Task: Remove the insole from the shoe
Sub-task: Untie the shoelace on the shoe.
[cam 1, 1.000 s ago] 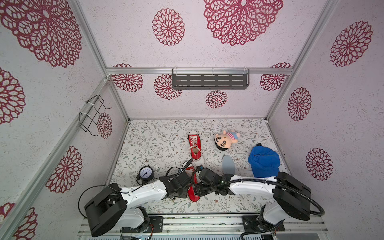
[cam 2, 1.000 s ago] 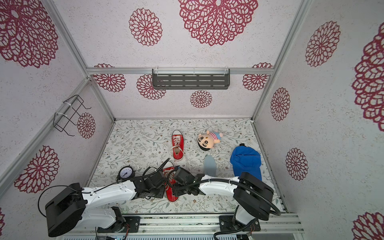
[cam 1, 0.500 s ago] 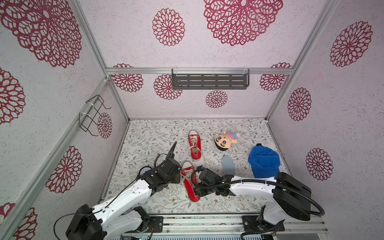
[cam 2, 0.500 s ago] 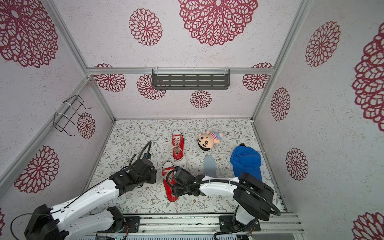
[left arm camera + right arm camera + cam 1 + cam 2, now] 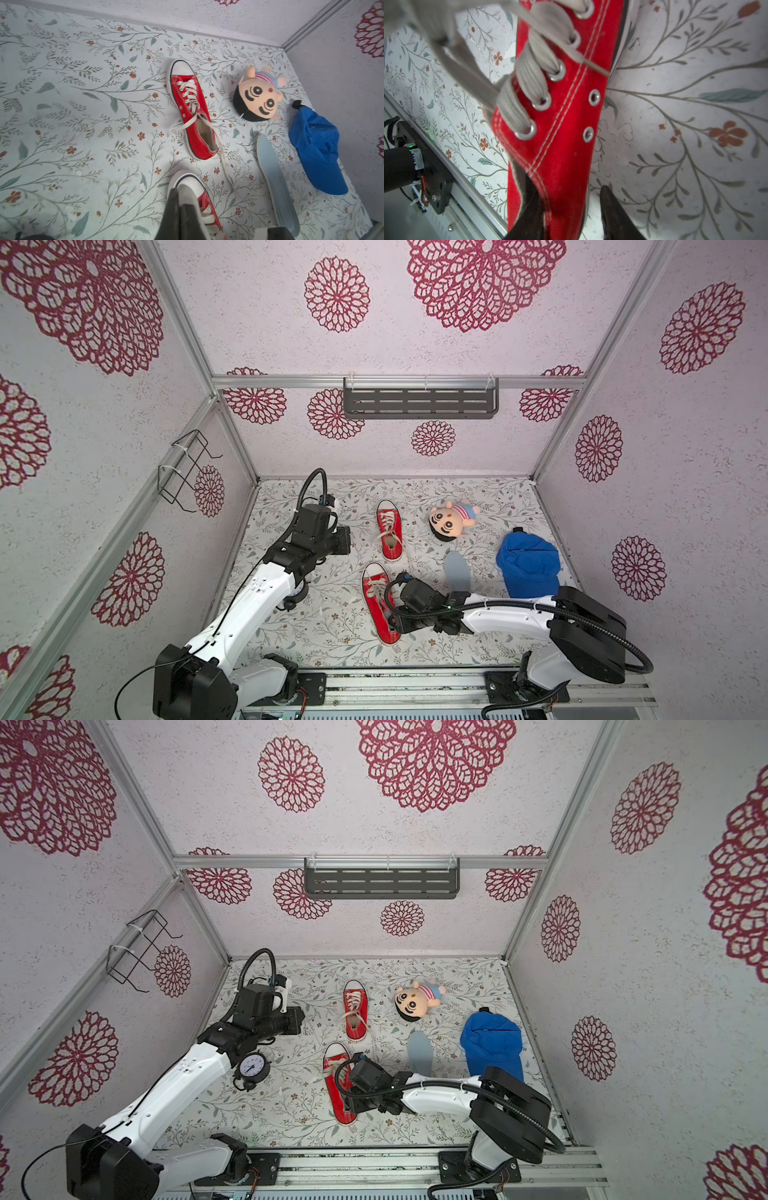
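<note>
Two red canvas lace-up sneakers lie on the floral-printed desk (image 5: 332,626). The right claw (image 5: 566,209) straddles the near sneaker's (image 5: 379,600) side wall, one finger inside. A pale blue foam insole (image 5: 457,571) lies beyond it. The left claw (image 5: 179,216), together and empty, hovers leftward. No readable writing.

The floral table (image 5: 324,626) bears two red shoes (image 5: 390,529), insole (image 5: 457,571), doll (image 5: 451,519), cap (image 5: 528,564), clock (image 5: 250,1068).
</note>
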Controlling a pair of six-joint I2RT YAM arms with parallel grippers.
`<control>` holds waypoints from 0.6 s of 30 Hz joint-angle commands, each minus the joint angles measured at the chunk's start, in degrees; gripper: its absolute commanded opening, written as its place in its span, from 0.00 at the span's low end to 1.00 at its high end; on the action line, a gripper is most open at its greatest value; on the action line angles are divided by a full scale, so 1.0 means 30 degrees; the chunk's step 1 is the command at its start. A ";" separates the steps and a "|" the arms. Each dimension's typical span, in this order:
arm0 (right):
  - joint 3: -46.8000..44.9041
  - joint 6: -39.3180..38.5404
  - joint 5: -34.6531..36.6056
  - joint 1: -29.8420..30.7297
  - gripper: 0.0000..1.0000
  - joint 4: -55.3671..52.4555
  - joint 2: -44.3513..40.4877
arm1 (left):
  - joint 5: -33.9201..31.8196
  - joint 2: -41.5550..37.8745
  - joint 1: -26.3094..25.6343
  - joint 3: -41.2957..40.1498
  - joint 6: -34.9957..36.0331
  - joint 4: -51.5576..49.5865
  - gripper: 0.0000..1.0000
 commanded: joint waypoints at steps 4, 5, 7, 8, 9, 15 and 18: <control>-0.0119 -0.1900 0.1062 0.0176 0.55 0.0133 -0.1932 | 0.3061 -0.0738 0.0149 -0.1680 -0.0023 0.2305 0.00; -0.0071 -0.2402 0.1253 0.0175 0.57 0.0236 -0.2226 | 0.3169 -0.0968 0.0149 -0.2080 -0.0178 0.2446 0.00; 0.0220 -0.3809 0.1622 0.0176 0.63 0.0120 -0.2748 | 0.3408 -0.1488 0.0149 -0.2851 -0.0471 0.2609 0.00; 0.0422 -0.4464 0.1716 0.0168 0.64 0.0023 -0.2849 | 0.3330 -0.1728 0.0156 -0.3114 -0.0611 0.2617 0.00; 0.0656 -0.5163 0.1782 0.0200 0.66 -0.0070 -0.2896 | 0.3297 -0.2059 0.0149 -0.3421 -0.0778 0.2705 0.00; 0.2457 -0.8741 0.2609 0.0322 0.75 -0.0893 -0.1373 | 0.2666 -0.3399 0.0180 -0.3698 -0.1093 0.2812 0.00; 0.3381 -0.9713 0.3444 0.0322 0.73 -0.1910 -0.0188 | 0.2511 -0.3433 0.0183 -0.3355 -0.1050 0.2408 0.00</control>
